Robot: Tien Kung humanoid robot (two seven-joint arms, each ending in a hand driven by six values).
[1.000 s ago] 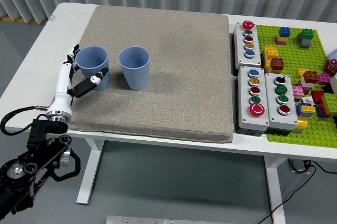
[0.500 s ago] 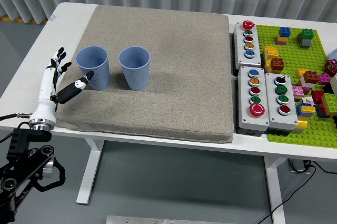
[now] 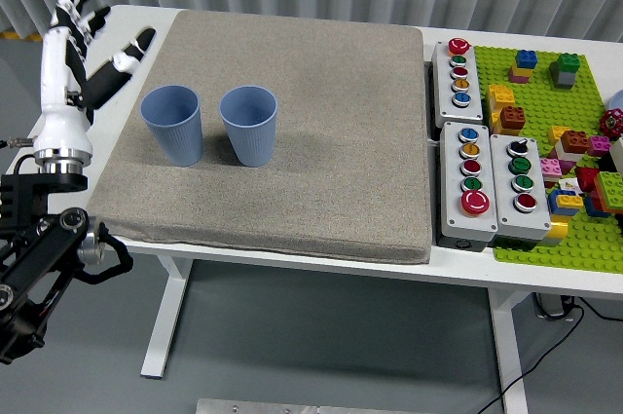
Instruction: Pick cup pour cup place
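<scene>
With both cups upright on the mat (image 3: 321, 141), left cup (image 3: 173, 124) just beside right cup (image 3: 249, 126) and neither held, left hand (image 3: 70, 49) is raised at table's left edge, fingers spread & empty, so prob. place step done; next: keep drawing left hand back from cups.

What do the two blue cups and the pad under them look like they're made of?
Left cup and right cup: probably matte plastic, with finely ribbed, even grey-blue walls, thin rims and no gloss; coated paper can't be ruled out. Pad: looks like a woven or felt-like fabric over a soft core, with a speckled beige texture and thick rounded edges.
</scene>
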